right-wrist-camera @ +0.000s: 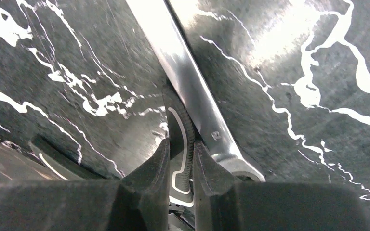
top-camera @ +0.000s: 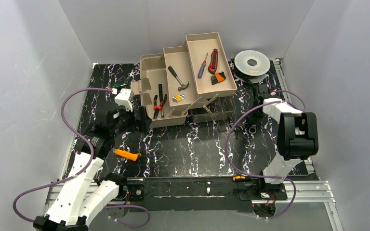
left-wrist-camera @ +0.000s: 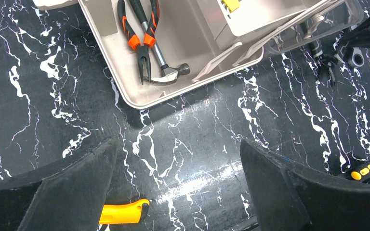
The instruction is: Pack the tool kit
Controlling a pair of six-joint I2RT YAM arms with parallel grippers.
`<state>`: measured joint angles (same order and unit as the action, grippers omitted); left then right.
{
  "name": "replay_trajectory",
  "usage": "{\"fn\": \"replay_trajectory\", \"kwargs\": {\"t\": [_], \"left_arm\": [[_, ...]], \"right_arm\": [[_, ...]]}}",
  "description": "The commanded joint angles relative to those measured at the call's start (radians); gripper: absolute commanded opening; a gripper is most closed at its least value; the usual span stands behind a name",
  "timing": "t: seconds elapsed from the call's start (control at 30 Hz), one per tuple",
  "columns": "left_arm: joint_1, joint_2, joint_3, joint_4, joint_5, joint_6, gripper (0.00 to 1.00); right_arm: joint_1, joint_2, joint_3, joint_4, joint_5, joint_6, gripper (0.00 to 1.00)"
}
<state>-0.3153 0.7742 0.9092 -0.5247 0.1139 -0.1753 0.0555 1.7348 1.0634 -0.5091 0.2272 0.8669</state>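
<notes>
Grey walls (top-camera: 29, 57) box a black desk (top-camera: 197, 149) veined with white streaks. The left claw (left-wrist-camera: 176, 149) gapes wide, holding nothing; the right claw (right-wrist-camera: 180, 151) pinches a black ribbed grip (right-wrist-camera: 179, 120) beside a wrench (right-wrist-camera: 183, 77)

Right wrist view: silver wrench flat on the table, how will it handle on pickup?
The wrench looks like polished metal: probably stiff and heavy for its size. Its shiny faces may slip in a grip. Lying flat on the table, it likely slides rather than rolls if pushed.
</notes>
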Motion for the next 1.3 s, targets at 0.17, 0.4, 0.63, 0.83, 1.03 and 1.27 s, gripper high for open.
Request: {"fn": "replay_trajectory", "kwargs": {"t": [0.17,0.4,0.63,0.83,1.03,1.27], "left_arm": [[0.006,-0.007,0.008,-0.011,0.01,0.005,0.99],[0.007,-0.013,0.003,-0.013,0.0,0.007,0.99],[0.007,-0.01,0.003,-0.014,0.004,0.004,0.99],[0.006,-0.007,0.006,-0.013,0.007,0.005,1.0],[0.005,-0.007,0.007,-0.013,0.007,0.005,1.0],[0.006,-0.001,0.009,-0.011,0.012,0.003,1.0]], "right_arm": [[0.079,-0.169,-0.236,0.005,-0.094,-0.124,0.01],[0.181,-0.278,-0.255,-0.029,-0.105,-0.08,0.01],[0.176,-0.385,-0.244,-0.111,0.007,-0.027,0.01],[0.076,-0.52,-0.2,-0.134,0.011,-0.048,0.01],[0.059,-0.629,-0.015,-0.201,0.094,-0.1,0.01],[0.063,-0.653,0.249,-0.158,-0.029,-0.164,0.01]]}}
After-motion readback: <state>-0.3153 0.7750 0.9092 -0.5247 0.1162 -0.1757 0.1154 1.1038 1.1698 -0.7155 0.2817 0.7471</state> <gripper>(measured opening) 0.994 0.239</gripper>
